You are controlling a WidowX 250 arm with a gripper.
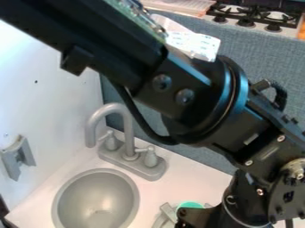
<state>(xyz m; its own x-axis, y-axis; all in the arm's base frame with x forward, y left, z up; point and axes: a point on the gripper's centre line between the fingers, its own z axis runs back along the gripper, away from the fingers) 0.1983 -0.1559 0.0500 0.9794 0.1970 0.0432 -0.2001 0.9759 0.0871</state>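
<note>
At the lower right, the gripper (199,217) is beside a teal round thing (191,205) near the bottom edge; its jaw opening and any hold cannot be told. Counter (187,178) separates it from the sink's rim (138,192) and faucet (129,142).

Sink basin (89,191), near left: one. Faucet spout (91,129): one. Faucet handles (151,158): two. Grey wall bracket (19,156), left: one. Stove burners (278,16), far right: two in sight. Stove knobs (245,22): three. Green round item (191,205), near, partly hidden: one. Robot arm (202,107): one.
</note>
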